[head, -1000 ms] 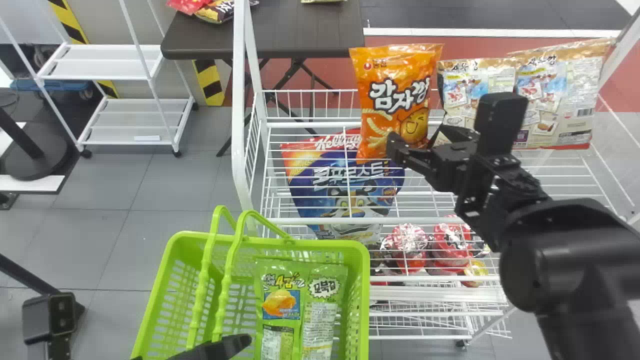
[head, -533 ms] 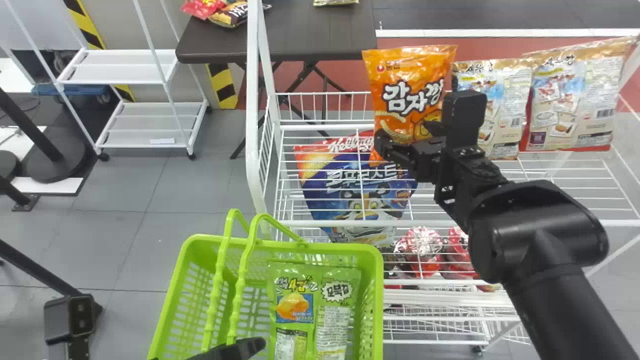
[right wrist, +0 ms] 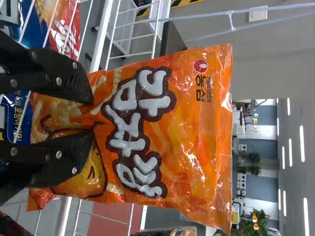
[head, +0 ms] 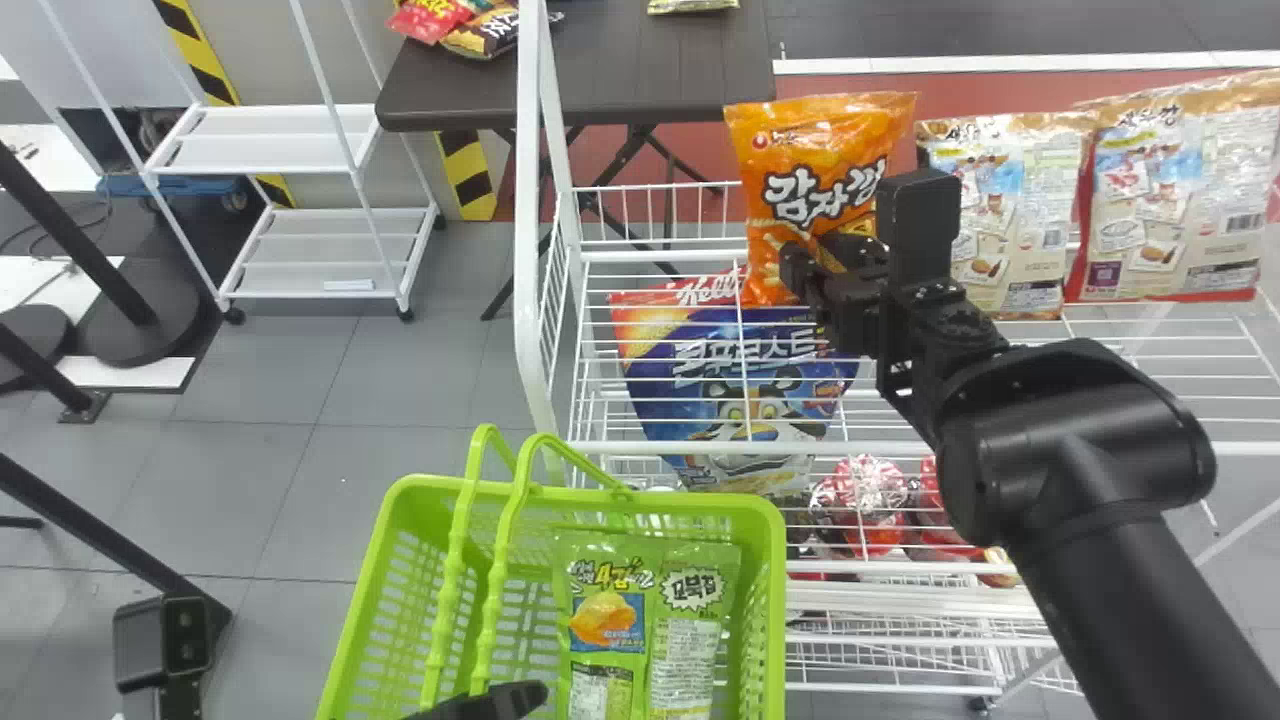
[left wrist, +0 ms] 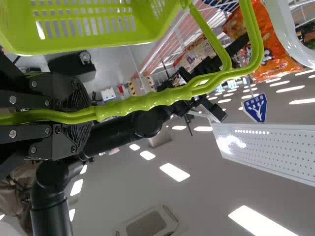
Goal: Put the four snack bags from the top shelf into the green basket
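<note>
My right gripper (head: 812, 256) is high at the front of the top shelf (head: 1010, 447), shut on the lower front of an upright orange snack bag (head: 825, 150). In the right wrist view the fingertips of my right gripper (right wrist: 92, 114) pinch creases into the orange bag (right wrist: 192, 132). Two beige snack bags (head: 1010, 215) (head: 1175, 200) stand to its right. At lower left is the green basket (head: 775, 600), holding one green bag (head: 605, 620) (head: 690, 640). My left gripper (head: 500, 698) is at its handles; in the left wrist view my left gripper (left wrist: 81, 114) is shut on the handles (left wrist: 147, 101).
A blue cereal bag (head: 745, 400) stands below the orange bag, behind the wire rack's bars. Red packages (head: 870, 500) lie lower on the rack. The white rack post (head: 530, 200) rises left of the bags. Behind are a dark table (head: 620, 70) and a white cart (head: 330, 240).
My right gripper has moved left relative to the rack and its fingers have come together on the orange bag, which has shifted slightly left and up. The head view has swung left.
</note>
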Controlling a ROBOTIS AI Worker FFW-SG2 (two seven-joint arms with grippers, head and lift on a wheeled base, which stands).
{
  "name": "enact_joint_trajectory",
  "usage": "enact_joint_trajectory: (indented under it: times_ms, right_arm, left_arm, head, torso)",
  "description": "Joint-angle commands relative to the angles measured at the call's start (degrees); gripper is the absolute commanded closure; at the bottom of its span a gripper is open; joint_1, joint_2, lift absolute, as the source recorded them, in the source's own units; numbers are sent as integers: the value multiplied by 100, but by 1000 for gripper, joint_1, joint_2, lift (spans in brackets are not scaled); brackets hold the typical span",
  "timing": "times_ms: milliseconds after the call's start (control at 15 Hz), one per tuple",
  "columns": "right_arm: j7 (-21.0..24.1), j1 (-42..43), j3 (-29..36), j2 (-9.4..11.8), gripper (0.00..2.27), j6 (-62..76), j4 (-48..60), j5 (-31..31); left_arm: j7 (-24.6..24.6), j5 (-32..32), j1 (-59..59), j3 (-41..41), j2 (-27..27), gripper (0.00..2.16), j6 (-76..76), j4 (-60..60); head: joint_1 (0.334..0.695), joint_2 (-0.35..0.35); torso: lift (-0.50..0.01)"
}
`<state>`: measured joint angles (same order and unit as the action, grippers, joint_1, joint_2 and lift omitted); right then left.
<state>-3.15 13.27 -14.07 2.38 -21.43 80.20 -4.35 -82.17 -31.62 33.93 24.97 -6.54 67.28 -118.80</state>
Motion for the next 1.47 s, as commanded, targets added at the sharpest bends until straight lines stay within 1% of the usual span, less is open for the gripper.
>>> enact_joint_trajectory:
  times_ms: [0,267,400,600,800,1133,1200,1333,1400]
  right_arm:
    - [-37,-26,-8,9,2250,73,13,5]
    - [-177,-167,19,26,2250,249,162,5]
    - [-309,-396,80,44,2250,231,584,-13]
    - [-432,-1055,124,79,2250,-120,1762,-57]
    - [-503,-1775,309,88,2250,-1017,3019,-127]
    - [-749,-3094,704,167,2250,-2441,5084,-874]
    - [-793,-3340,713,167,2250,-2828,5532,-1015]
    - [-828,-3735,643,184,2250,-3179,6104,-1138]
    - [-837,-3858,634,184,2250,-3478,6350,-1305]
  left_arm:
    - [-1,-2,0,17,-5,2148,0,6]
    - [-1,-28,9,52,4,2148,0,6]
    - [8,-28,9,61,-5,2148,0,6]
    - [34,-28,-18,70,-5,2148,0,15]
    - [52,-28,-53,70,-5,2148,0,15]
    - [96,-2,-141,61,-14,2148,35,59]
    - [105,-2,-167,52,-5,2148,35,76]
    - [122,15,-193,26,-5,2148,35,76]
    - [131,24,-211,17,-5,2148,35,94]
  head:
    - [695,87]
    - [695,96]
    - [695,102]
    - [695,108]
    - [695,123]
    - [695,122]
    - [695,129]
    - [695,152]
    - [695,165]
  torso:
    - [-1]
    - [-1]
    - [-1]
    - [-1]
    - [-1]
    - [-1]
    - [-1]
    - [-1]
    - [-1]
